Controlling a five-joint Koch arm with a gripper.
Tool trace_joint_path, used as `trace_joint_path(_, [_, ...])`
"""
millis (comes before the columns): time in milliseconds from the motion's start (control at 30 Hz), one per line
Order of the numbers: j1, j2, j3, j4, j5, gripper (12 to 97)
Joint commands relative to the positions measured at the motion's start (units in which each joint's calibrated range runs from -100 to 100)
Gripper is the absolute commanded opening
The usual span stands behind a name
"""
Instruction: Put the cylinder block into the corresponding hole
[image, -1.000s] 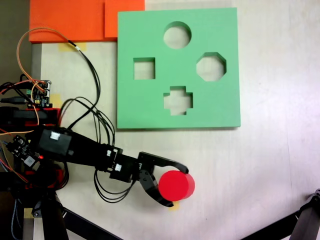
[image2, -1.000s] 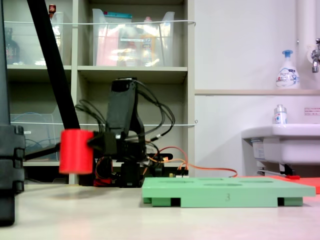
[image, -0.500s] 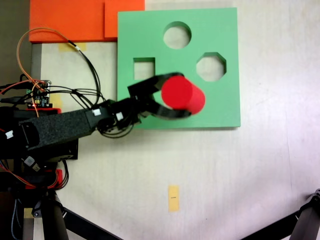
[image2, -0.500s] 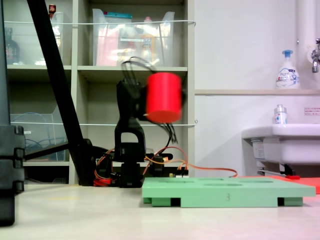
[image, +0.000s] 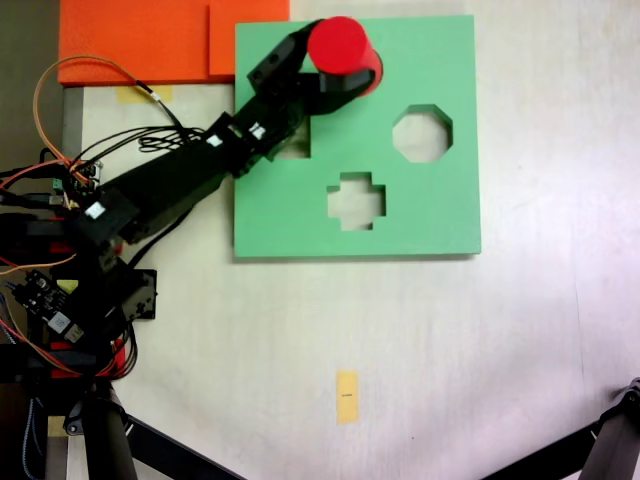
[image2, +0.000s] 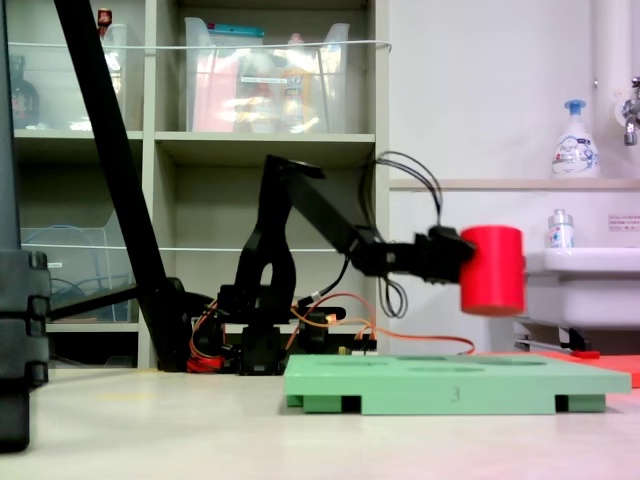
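Gripper (image: 345, 80) pinching the red cylinder (image: 338, 44), jaws wrapping its sides. In the side fixed view, holding the cylinder (image2: 492, 269) upright in the air, well clear of the green board (image2: 455, 379), gripper (image2: 468, 262) reaching level from the arm. From above, hovering at the board's (image: 440, 210) far edge, covering the round hole there; octagonal hole (image: 422, 132) lying open nearby.

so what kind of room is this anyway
Probably a lab or workshop corner, not a home. Behind the table stand shelves with clear storage bins, a wall sink with a soap pump bottle, and loose wiring and bare circuit boards.
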Motion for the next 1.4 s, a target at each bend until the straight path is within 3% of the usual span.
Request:
trace_joint_path(0, [0.9, 3.6, 6.8, 1.2, -0.6, 33.5])
trace_joint_path(1367, [0.0, 27.0, 6.8, 8.3, 1.5, 33.6])
